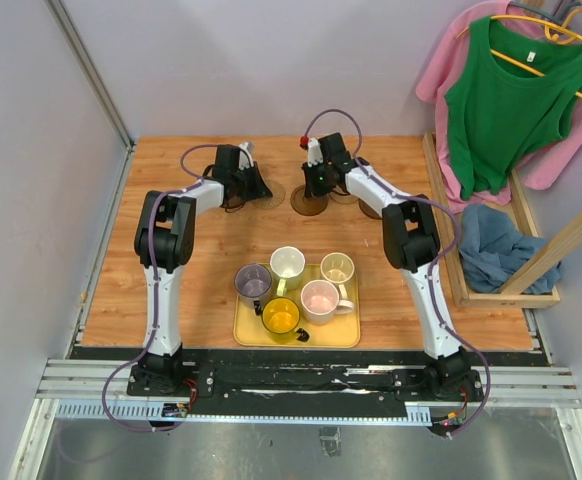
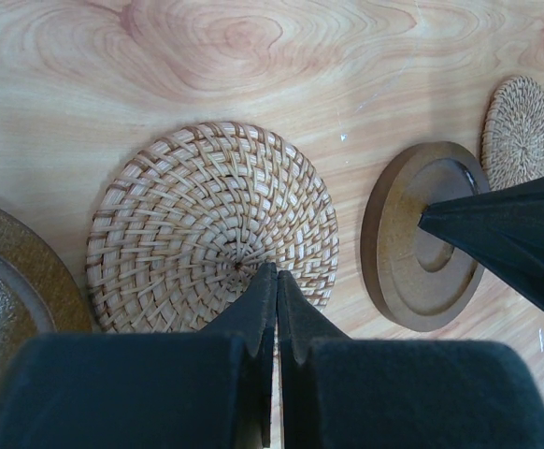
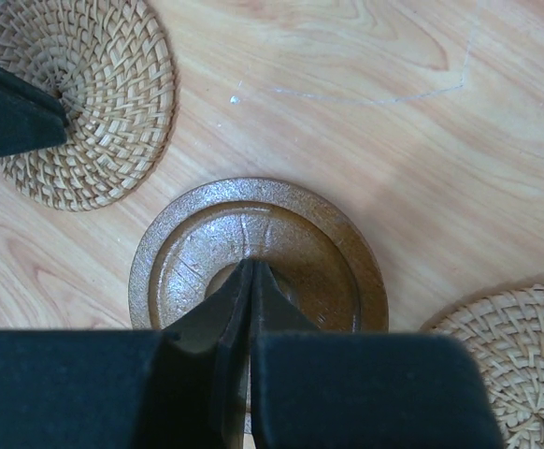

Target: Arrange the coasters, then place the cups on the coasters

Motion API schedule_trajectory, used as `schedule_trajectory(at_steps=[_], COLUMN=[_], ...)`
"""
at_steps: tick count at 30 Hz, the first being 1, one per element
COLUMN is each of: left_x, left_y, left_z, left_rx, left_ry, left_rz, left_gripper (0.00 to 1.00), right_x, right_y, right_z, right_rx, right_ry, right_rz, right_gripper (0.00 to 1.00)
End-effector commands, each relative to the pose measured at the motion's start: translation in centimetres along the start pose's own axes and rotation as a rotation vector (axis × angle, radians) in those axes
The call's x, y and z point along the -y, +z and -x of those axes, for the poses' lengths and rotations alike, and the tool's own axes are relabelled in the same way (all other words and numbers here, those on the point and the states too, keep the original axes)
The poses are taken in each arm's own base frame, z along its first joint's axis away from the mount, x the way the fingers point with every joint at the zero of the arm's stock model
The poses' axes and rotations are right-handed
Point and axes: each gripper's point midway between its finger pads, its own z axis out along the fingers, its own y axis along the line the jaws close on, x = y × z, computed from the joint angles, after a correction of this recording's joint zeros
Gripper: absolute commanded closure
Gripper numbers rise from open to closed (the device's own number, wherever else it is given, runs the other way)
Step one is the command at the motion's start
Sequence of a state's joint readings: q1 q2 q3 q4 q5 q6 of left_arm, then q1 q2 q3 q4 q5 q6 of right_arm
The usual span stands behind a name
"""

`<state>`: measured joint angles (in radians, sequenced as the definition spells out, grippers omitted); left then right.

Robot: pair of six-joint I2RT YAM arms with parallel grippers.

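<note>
The left gripper (image 2: 275,276) is noted with fingers pressed together, nothing clamped. Its tips are seen over the 5 o'clock part of a round woven tan straw coaster (image 2: 197,215); contact cannot be told. The right gripper (image 3: 251,267) is likewise closed on nothing, its tips set over the centre well of a round dark brown glazed coaster (image 3: 300,234).

Coasters counted in the left wrist view: two woven tan and three dark brown, two of the brown cut by the frame edges. All are laid flat on the pale wooden table (image 1: 171,290).

Five mugs are counted from above: yellow mug (image 1: 280,316), grey-purple mug (image 1: 253,282), white mug (image 1: 287,263), pink mug (image 1: 320,298) and cream mug (image 1: 337,268). All are stood on a yellow rectangular tray (image 1: 343,332), at 6 o'clock of the coasters, well apart from both grippers.
</note>
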<state>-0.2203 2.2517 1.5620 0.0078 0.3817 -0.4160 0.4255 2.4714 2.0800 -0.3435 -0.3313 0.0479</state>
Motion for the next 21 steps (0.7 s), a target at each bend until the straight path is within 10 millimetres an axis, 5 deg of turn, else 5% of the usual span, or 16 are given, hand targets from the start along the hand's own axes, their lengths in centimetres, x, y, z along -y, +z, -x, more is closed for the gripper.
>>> schedule_trajectory(at_steps=[1,14,21], left_x=[-0.6,-0.5,-0.4], left_y=[0.8,0.6,0.6], left_z=[-0.7,-0.4,-0.3], left_rx=[-0.024,-0.023,-0.019], left_ry=[-0.004,0.007,0.012], left_rz=[0.02,0.021,0.018], left_gripper=[0.99,1.0,1.0], right_x=[0.9,1.8,1.2], right_y=[1.4,2.5,0.5], right_z=[-1.2,1.6,4.6], right_rx=[-0.037,0.049,0.134], right_ry=[-0.012,-0.025,-0.065], right_rz=[-0.068,-0.094,-0.084], right_gripper=[0.98,0.94,0.9])
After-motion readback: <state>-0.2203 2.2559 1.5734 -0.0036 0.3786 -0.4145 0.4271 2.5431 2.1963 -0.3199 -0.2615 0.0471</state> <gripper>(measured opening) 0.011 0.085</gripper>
